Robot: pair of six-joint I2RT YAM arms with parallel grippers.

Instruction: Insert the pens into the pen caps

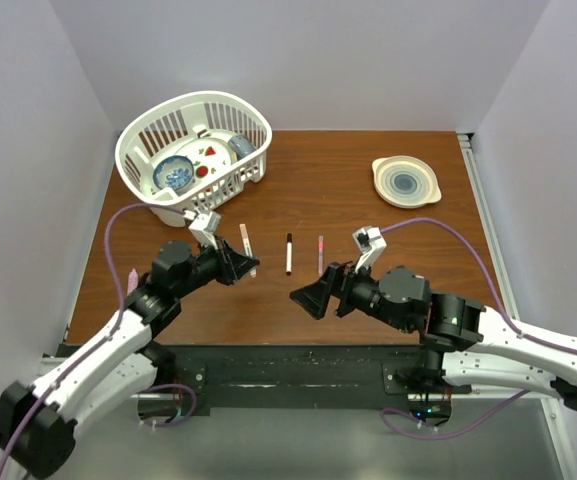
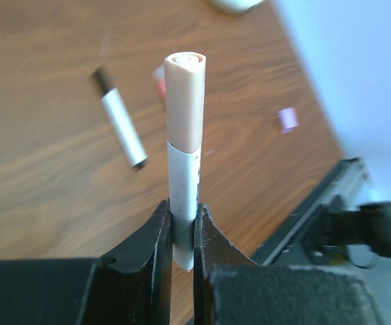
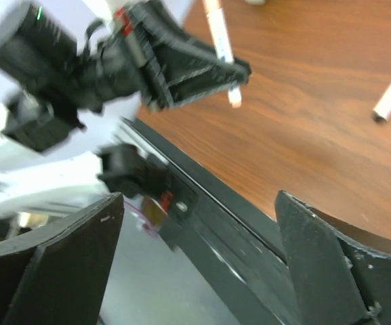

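Left fingers (image 2: 148, 250): clamped low on the pen (image 2: 183, 176) above the table (image 2: 46, 169), its pink cap (image 2: 185, 101) already seated. Right gripper (image 1: 311, 298): spread wide, empty, facing it.

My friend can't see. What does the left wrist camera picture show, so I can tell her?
Two black fingers of the left gripper pinch a white pen with a peach-pink top. Behind it, blurry on the brown table, lie another pen and a small lilac cap.
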